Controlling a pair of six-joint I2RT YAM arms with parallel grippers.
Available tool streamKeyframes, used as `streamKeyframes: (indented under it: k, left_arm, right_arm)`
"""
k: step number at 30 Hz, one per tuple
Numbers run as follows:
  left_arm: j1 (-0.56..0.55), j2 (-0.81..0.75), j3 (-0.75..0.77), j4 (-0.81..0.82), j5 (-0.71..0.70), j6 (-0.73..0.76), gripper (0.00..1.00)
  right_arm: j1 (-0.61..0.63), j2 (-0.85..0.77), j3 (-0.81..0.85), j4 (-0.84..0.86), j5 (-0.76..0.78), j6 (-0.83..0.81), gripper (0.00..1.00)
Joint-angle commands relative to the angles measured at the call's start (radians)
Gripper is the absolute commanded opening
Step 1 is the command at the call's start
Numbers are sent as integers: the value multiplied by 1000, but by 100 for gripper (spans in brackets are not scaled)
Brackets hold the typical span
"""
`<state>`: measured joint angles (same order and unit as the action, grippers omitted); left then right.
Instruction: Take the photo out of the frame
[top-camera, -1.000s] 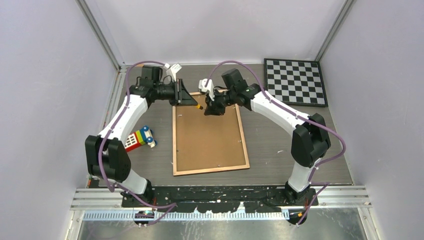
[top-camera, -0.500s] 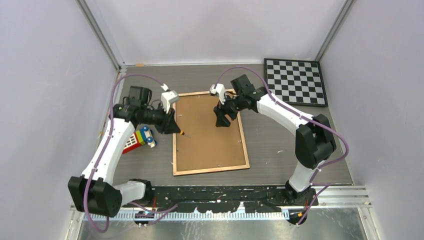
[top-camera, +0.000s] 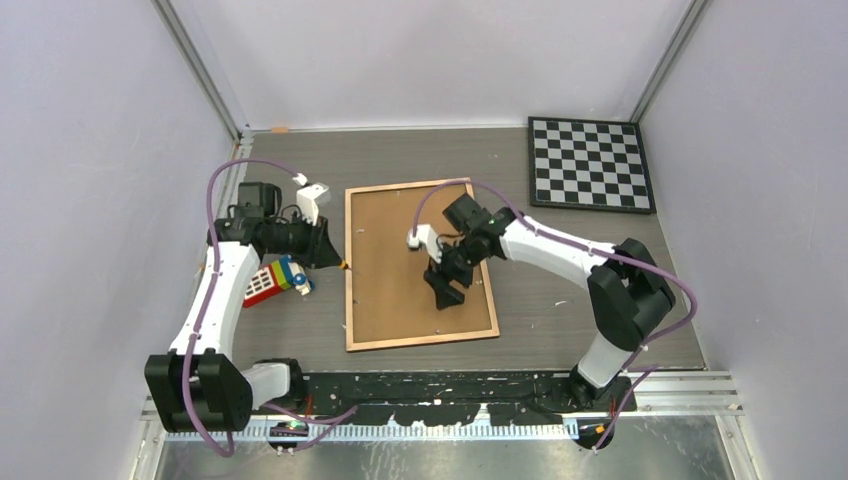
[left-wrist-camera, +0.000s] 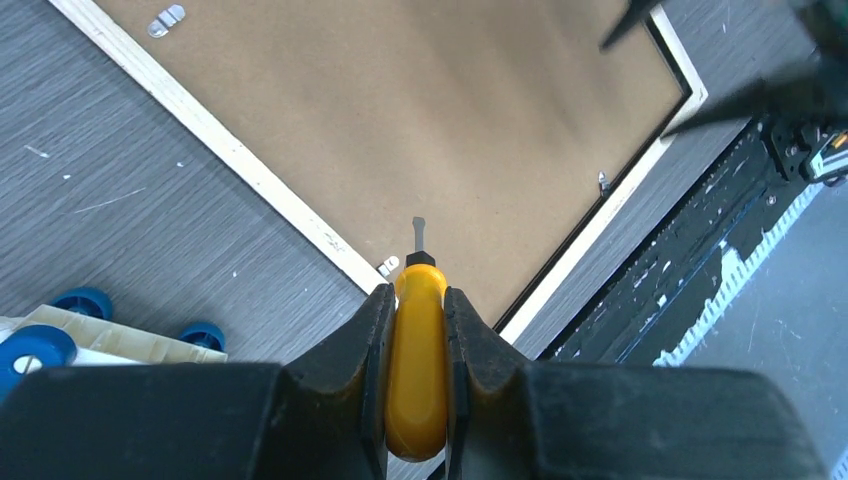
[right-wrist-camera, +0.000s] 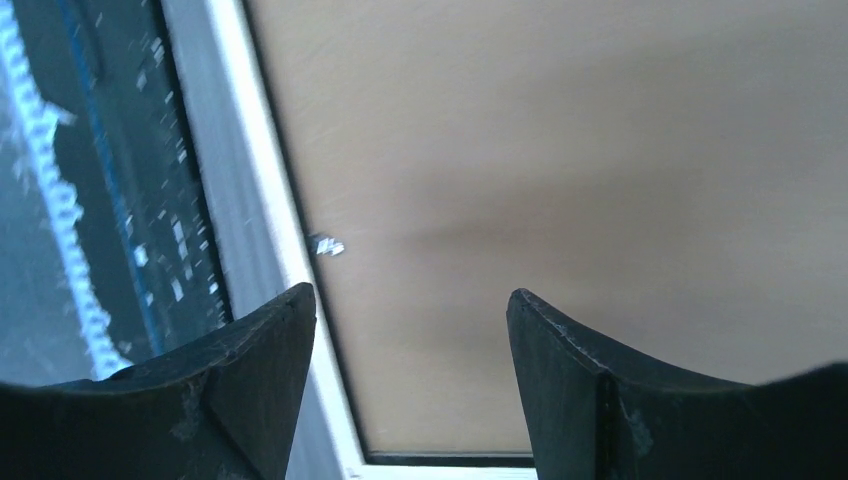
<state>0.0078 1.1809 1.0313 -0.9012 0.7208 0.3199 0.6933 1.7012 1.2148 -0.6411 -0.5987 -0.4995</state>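
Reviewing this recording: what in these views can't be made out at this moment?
1. The photo: in no view; the frame lies back up and its brown backing board covers it.
2. One retaining clip: blurred in the right wrist view, tiny from the top; its position is unclear.
3. The screwdriver in the left gripper: whether its tip touches the board cannot be told.
4. The toy: cut off by the left wrist view's edge.

Overhead overview, wrist close-ups, all showing frame (top-camera: 385, 300)
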Motion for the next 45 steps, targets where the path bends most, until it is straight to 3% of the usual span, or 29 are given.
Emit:
streamKeyframes:
  k: [1,5,9,16,29,34,39,45]
  left_arm:
    - [45,-18,23,37,34,-29,0]
    - [106,-24,-8,58,76,-61,0]
    - [138,-43,-45,120,115,-96,0]
    - [141,-125,-99,105,127,-39,0]
    - [141,-205,-114,75,-38,31,0]
    - [142,-160,-105,108,-55,115,0]
    - [130,-62,-55,139,-71,170,0]
    - [58,6,-43,176,-171,299,0]
  right_arm:
    - [70,-111,-109,-26,-24,-65,75]
    - [137,-185,-236,33,21,-94,78]
    - [212,-242,-358,167,193,-72,79]
    - [291,-201,-422,277,392,-80,76]
    - [304,12,-325,430,671,23,52]
    - [301,30,-288,429,635,16,52]
    - [281,1,-253,300,503,-19,52]
    - [263,5,-185,135,478,-17,50]
